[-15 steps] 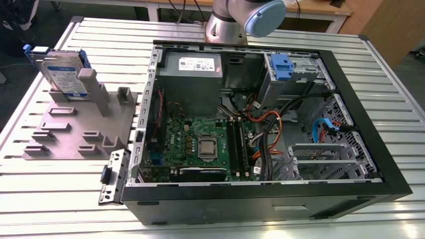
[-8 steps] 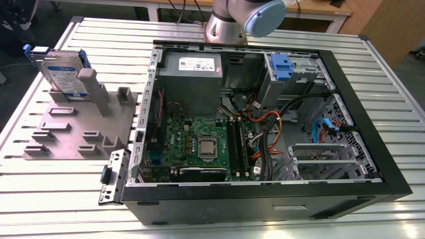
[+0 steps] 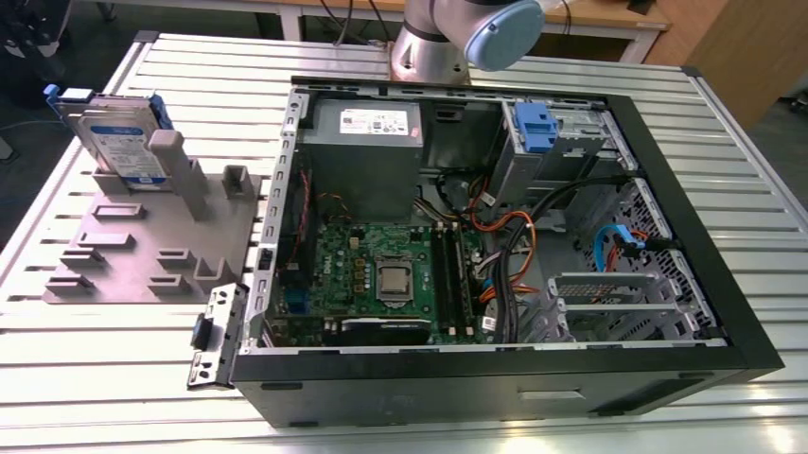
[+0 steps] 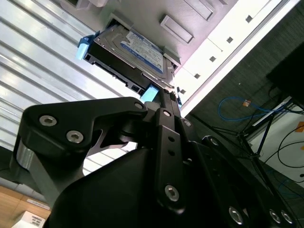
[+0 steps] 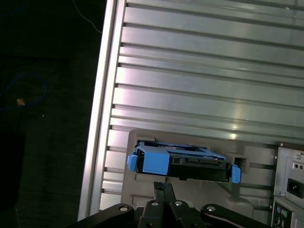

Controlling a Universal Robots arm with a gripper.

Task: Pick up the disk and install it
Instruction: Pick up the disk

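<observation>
One claw [image 5: 164, 186], pinched closed and empty, hangs clear of the disk [image 5: 190, 161] standing upright in the grey holder [image 3: 127, 248].

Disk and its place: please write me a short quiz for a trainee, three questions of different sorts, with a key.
1. True or false: the disk stands upright, outside the case.
2. What does the disk stand in? A: the grey holder. B: the bare table. C: a bay of the case.
3. Fill the gap: the frame round the disk's edges is ____ in colour.

Key: 1 true; 2 A; 3 blue.
</observation>
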